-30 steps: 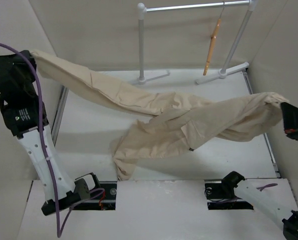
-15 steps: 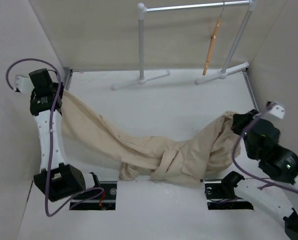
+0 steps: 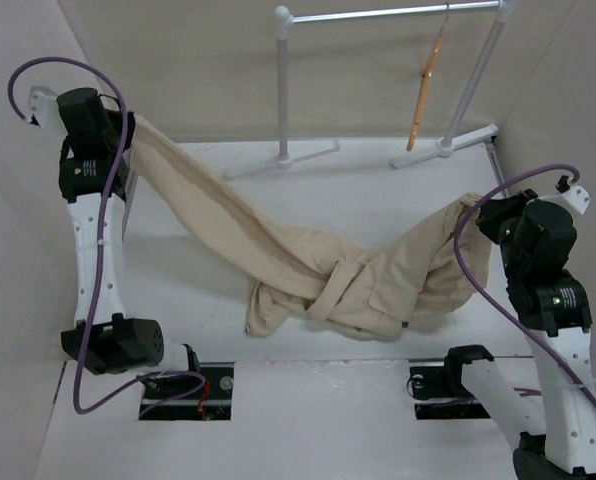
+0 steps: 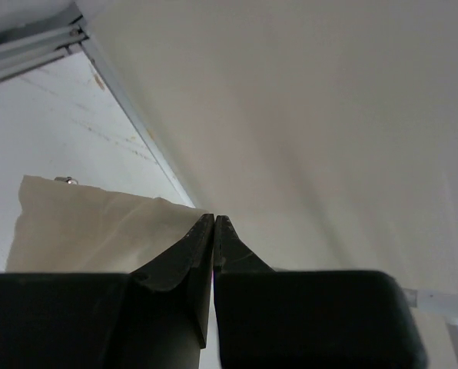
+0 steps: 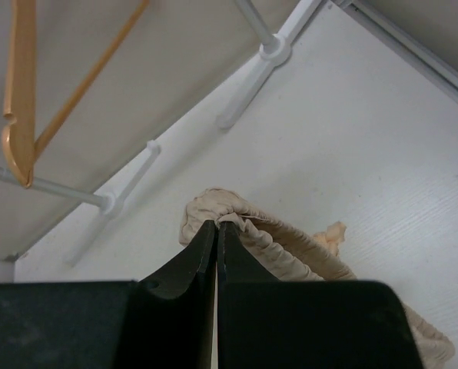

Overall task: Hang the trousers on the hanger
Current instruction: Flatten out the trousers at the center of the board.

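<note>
Left gripper: clenched on a flat edge of the trousers, held high at the far-left corner. I see the cloth pinched just at the fingertips.

Trousers, place: they hang between my two arms as one sagging band. The low middle part seems to rest on the table, toward the near edge.

Trousers, long axis: from far left, down through the middle, then up again to the right.

Trousers, look: beige, soft and creased. The middle is twisted into a loose knot of folds, and one end lies crumpled at the near-left of this bundle (I cannot tell if it is a leg end or the waist).

Hanger: orange-tan wood, hanging by its hook from the rail of the white rack at the far right. It touches no cloth.

Right gripper: clenched on a gathered bunch of the trousers, raised at the right side.

Relation for the coming move: the hanger lies beyond and above the right fingers, a little to their left in the top view. The right arm is clearly the nearer one; the left is well apart from it.

My judgement: the twist must come out before the cloth can go over the hanger bar.
</note>
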